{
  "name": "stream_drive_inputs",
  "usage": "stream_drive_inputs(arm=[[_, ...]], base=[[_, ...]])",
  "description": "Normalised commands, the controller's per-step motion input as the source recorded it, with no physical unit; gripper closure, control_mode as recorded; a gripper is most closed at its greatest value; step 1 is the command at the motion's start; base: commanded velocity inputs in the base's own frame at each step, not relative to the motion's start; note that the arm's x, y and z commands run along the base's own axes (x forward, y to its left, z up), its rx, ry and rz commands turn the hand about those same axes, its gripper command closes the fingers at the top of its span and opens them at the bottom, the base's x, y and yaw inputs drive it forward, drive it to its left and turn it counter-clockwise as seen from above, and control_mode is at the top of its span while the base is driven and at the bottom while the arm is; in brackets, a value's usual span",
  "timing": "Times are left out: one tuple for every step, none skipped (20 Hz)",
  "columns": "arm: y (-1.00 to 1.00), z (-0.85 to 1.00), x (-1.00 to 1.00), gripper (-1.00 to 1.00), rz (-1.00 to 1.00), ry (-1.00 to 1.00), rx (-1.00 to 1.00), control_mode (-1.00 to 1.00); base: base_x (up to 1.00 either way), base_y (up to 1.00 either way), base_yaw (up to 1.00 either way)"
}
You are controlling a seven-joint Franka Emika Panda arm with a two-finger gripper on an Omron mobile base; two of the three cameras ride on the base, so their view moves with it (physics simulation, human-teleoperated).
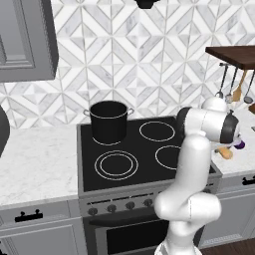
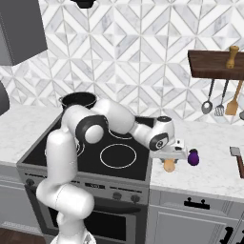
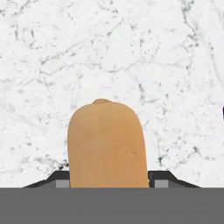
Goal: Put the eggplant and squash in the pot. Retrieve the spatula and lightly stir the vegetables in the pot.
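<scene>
The end effector [image 2: 170,159] straddles the squash [image 3: 106,144] on the counter [image 3: 131,52], fingertips flanking it; whether clenched, I cannot tell. Squeeze centred, eggplant [image 2: 193,157] at three o'clock.

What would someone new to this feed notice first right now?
First, the white arm stretched low over the marble counter right of the stove, its gripper straddling a tan squash, one finger on each side. Just beside it lies the small purple eggplant. Then the tall black pot on the stove's back left burner, and the spatula near the counter's right edge.
</scene>
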Motion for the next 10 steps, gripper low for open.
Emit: stream_drive_inputs(arm=[[0.02, 0.01, 0.0, 1.0, 0.0, -0.02, 0.0, -1.0], [0.06, 0.19, 0.0, 1.0, 0.0, -0.05, 0.0, -1.0], [0.07, 0.29, 0.0, 1.0, 0.0, -0.07, 0.0, -1.0], [0.21, 0.54, -0.05, 1.0, 0.0, -0.14, 0.0, -1.0], [0.26, 0.64, -0.05, 1.0, 0.0, -0.15, 0.0, -1.0], [0.41, 0.85, -0.09, 1.0, 0.0, -0.21, 0.0, -1.0], [0.52, 0.94, -0.09, 1.0, 0.0, -0.22, 0.0, -1.0], [0.73, 0.94, -0.06, 1.0, 0.0, -0.2, 0.0, -1.0], [0.91, 1.0, -0.05, 1.0, 0.0, -0.19, 0.0, -1.0], [1.0, 1.0, -0.06, 1.0, 0.0, -0.21, -0.03, -1.0]], base=[[0.0, 0.0, 0.0], [0.0, 0.0, 0.0], [0.0, 0.0, 0.0], [0.0, 0.0, 0.0], [0.0, 0.0, 0.0], [0.0, 0.0, 0.0], [0.0, 0.0, 0.0], [0.0, 0.0, 0.0], [0.0, 0.0, 0.0], [0.0, 0.0, 0.0]])
